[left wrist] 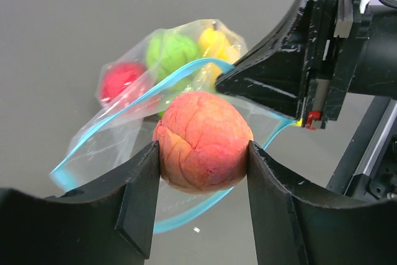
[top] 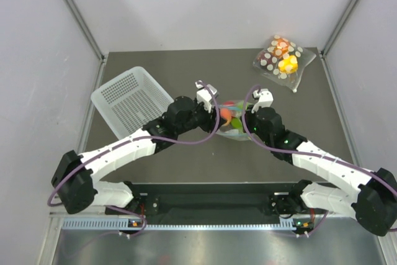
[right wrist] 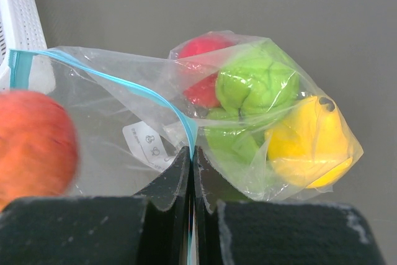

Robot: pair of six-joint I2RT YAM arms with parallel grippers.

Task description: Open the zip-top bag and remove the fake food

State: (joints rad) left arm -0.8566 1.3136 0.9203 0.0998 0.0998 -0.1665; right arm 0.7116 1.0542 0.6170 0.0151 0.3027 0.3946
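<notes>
The clear zip-top bag (top: 234, 122) with a teal-blue zip strip lies at the table's middle, its mouth open. My left gripper (left wrist: 203, 166) is shut on the peach-orange fruit (left wrist: 203, 139), held just outside the bag's mouth (left wrist: 124, 153). It shows as an orange blur in the right wrist view (right wrist: 34, 144). My right gripper (right wrist: 191, 159) is shut on the bag's zip strip (right wrist: 155, 94). The red fruit (right wrist: 205, 60), green fruit (right wrist: 254, 88) and yellow fruit (right wrist: 307, 144) stay inside the bag. In the top view both grippers, left (top: 214, 112) and right (top: 251, 116), flank the bag.
A white perforated basket (top: 131, 98) stands at the back left. A clear polka-dot bag (top: 284, 59) with yellow and orange pieces lies at the back right corner. White walls close in the table on three sides.
</notes>
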